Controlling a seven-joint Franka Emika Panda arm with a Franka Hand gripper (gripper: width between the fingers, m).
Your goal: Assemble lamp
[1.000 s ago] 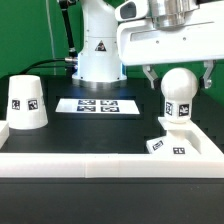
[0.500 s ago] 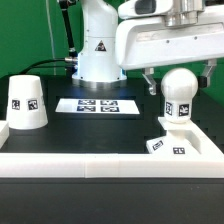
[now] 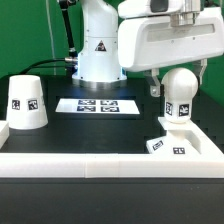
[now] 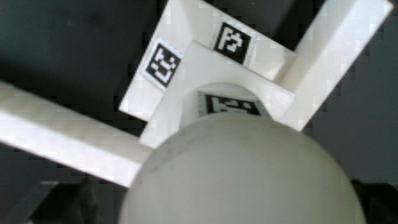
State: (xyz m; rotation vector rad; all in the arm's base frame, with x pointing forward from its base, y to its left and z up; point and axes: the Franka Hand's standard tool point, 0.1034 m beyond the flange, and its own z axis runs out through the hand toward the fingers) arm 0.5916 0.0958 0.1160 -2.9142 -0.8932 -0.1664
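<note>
The white ball-shaped bulb (image 3: 180, 92) stands upright on the flat angular base (image 3: 183, 140) with square tags, at the exterior view's right. My gripper (image 3: 181, 78) hangs just over the bulb, open, with one finger on each side of the bulb's top and not gripping it. The wrist view looks straight down on the bulb (image 4: 231, 170), with the tagged base (image 4: 187, 60) beyond it. The cone-shaped shade (image 3: 26, 103) with its black-and-white tag stands on the dark table at the exterior view's left.
The marker board (image 3: 98, 105) lies in the middle, in front of the robot pedestal (image 3: 98, 55). A white raised wall (image 3: 100, 160) borders the near side of the table and runs up both sides. It also shows in the wrist view (image 4: 54, 118).
My gripper has shifted a little at the same height over the bulb, with its fingers still apart. The bulb has stayed upright on the base. The shade has not moved.
</note>
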